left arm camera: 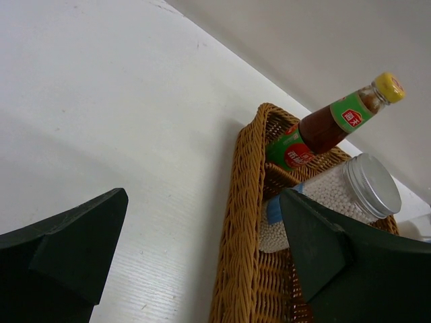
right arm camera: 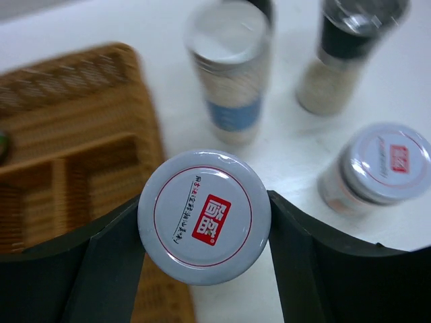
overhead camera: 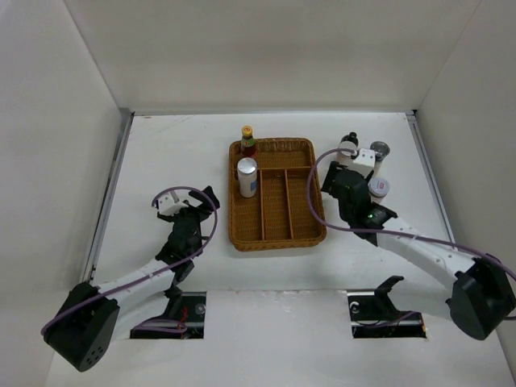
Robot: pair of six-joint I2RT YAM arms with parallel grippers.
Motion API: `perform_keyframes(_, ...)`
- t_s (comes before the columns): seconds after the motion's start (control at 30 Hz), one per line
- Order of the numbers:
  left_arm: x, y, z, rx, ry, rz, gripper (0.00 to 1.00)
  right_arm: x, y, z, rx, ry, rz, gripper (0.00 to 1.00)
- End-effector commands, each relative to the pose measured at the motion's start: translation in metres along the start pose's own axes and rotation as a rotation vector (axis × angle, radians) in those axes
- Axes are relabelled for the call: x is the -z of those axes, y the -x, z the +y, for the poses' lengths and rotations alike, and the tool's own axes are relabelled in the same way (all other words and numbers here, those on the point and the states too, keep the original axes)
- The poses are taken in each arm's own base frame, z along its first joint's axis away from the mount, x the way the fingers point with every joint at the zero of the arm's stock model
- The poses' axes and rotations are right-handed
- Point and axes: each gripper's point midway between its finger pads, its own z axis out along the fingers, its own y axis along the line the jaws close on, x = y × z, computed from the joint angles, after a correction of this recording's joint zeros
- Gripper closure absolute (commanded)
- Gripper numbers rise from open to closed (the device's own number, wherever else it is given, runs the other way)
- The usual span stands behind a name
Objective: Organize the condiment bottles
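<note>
- Wicker divided tray (overhead camera: 235, 218): a red sauce bottle (left arm camera: 323, 128), yellow-capped with a green and red label, and a white silver-lidded cylinder (left arm camera: 330, 195) are held in it.
- A short jar (right arm camera: 204, 217) is pinched by the right gripper (right arm camera: 204, 232) beside the tray's right rim; a red square with white Chinese characters is printed on its lid.
- The left gripper (left arm camera: 202, 262) is spread, empty, left of the tray.

Chinese characters in red squares: jar lid (right arm camera: 204, 217), sauce bottle (left arm camera: 323, 128) neck

Lab bench (overhead camera: 177, 153) (boxed in), white walls (overhead camera: 266, 48)
</note>
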Motion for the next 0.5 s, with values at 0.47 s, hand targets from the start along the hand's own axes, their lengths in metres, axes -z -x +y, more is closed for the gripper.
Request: perform_keyframes(0.47,0.001,0.014,-0.007,0.061,-0.048,-0.035,0.00,0.019,0.038,0.234,-0.091,0.544,-0.075,0.45)
